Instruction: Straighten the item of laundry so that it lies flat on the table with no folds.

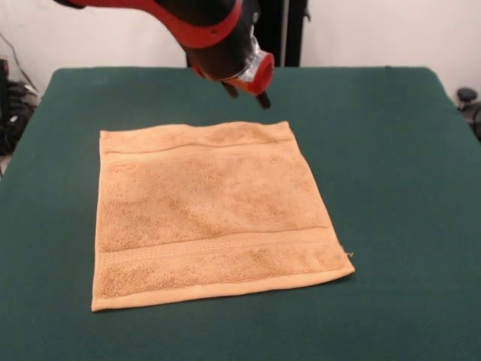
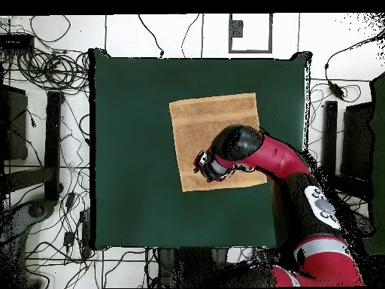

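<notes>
The item of laundry point(image 1: 210, 214) is a tan-orange terry towel spread out flat and nearly square on the dark green table point(image 1: 391, 150). A woven band runs near its front hem and another near its far hem. My gripper point(image 1: 246, 96) hangs a little above the towel's far edge, toward the far right corner, open, its two dark fingertips point(image 1: 264, 101) apart and holding nothing. Seen from overhead, the gripper point(image 2: 201, 165) and red arm cover the lower right part of the towel point(image 2: 214, 124).
Wide green table point(image 2: 135, 150) surface surrounds the towel on all sides. Cables and equipment point(image 2: 45, 75) lie on the floor beyond the table edges. The robot's dark column point(image 1: 289, 30) stands behind the far edge.
</notes>
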`<act>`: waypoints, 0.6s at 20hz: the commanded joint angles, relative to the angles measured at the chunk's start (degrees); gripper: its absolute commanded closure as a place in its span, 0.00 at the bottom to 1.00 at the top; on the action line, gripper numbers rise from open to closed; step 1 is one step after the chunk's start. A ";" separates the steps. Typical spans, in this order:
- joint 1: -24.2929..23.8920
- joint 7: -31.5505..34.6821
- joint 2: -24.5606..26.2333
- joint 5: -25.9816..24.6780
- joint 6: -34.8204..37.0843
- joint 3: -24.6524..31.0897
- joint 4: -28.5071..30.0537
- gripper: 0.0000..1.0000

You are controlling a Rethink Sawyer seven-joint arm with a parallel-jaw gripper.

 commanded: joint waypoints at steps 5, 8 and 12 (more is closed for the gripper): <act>6.49 -4.71 4.80 -19.29 -11.28 -2.18 -10.85 0.00; 8.21 -3.61 6.87 -28.23 -17.86 -3.69 -17.98 0.00; 6.35 -1.92 9.00 -30.25 -19.44 -1.63 -22.22 0.00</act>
